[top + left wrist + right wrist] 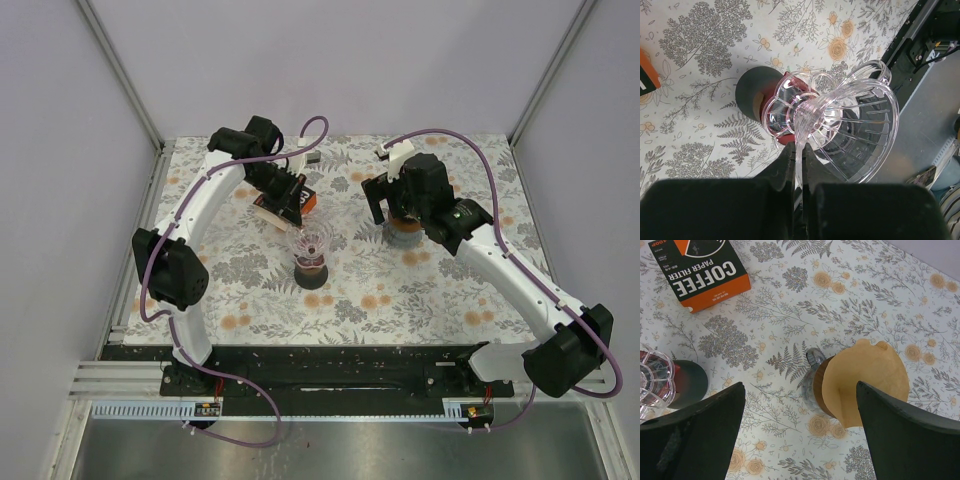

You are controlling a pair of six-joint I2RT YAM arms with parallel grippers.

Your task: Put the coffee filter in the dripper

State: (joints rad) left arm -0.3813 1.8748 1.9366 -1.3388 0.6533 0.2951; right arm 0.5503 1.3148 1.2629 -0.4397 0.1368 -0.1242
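Observation:
The clear plastic dripper [310, 240] sits on a dark cup with a red rim [312, 272] at mid table. My left gripper [288, 200] is shut on the dripper's rim; in the left wrist view the jaws [801, 157] pinch the clear rim, with the dripper's cone [855, 125] beyond them and empty. The brown paper coffee filter [865, 377] stands upright in a small holder [816, 371]. My right gripper [800, 432] is open and empty above it, with the filter near its right finger [910, 435]. In the top view that gripper [398, 212] hovers over the holder [405, 236].
An orange and black coffee filter box [705, 265] lies flat behind the dripper, also in the top view [308, 198]. The dripper's edge [655, 380] and the dark cup [690, 382] show left of the right gripper. Grey walls stand round the floral table.

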